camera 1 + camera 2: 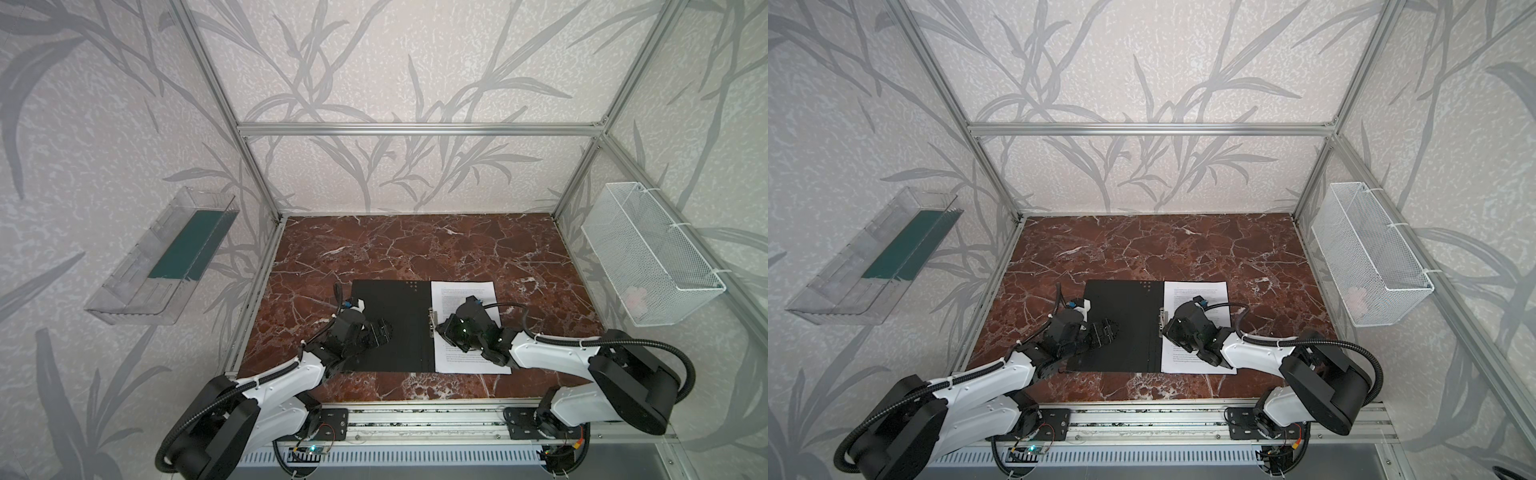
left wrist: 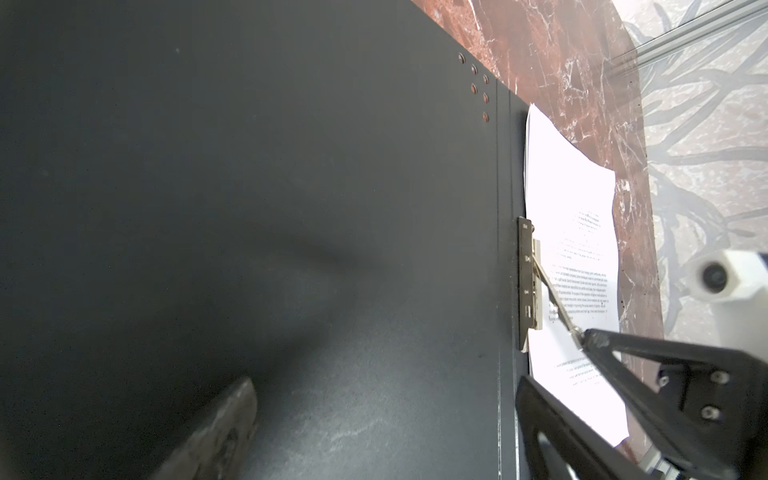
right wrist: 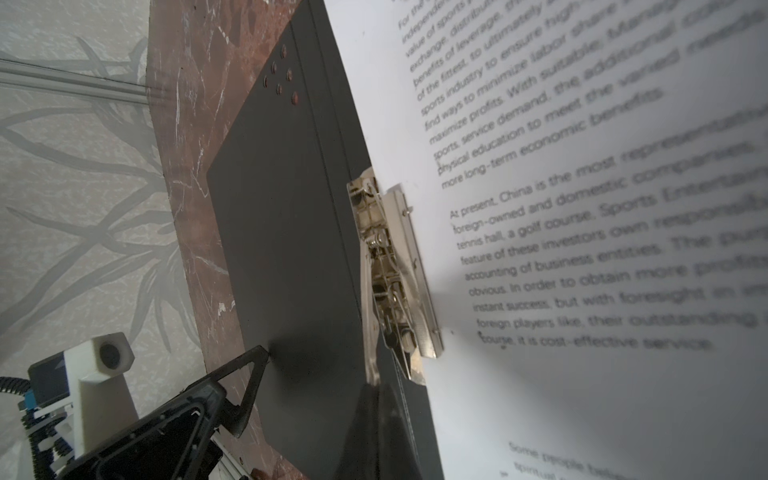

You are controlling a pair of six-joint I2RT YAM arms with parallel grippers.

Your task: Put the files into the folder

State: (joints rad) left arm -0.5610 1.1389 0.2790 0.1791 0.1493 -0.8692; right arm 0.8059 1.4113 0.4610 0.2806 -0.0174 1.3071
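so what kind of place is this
Likely a robot test cell, not an office: an aluminium frame with wallpapered panels, left arm and right arm mounted on a rail, working over one marble-look tabletop.

A laboratory robot cell is shown: a red-brown marble-patterned tabletop [image 1: 415, 249] is enclosed by a silver aluminium-profile frame [image 1: 415, 129] and grey leaf-patterned wallpaper [image 1: 374, 62]. A white-and-black left robot arm [image 1: 286, 376] and right robot arm [image 1: 548, 353] are bolted to a slotted aluminium rail [image 1: 415, 424] at 6 o'clock; a clear plastic tray [image 1: 124, 291] is hung at 9 o'clock, a white wire-mesh basket [image 1: 648, 249] at 3 o'clock.
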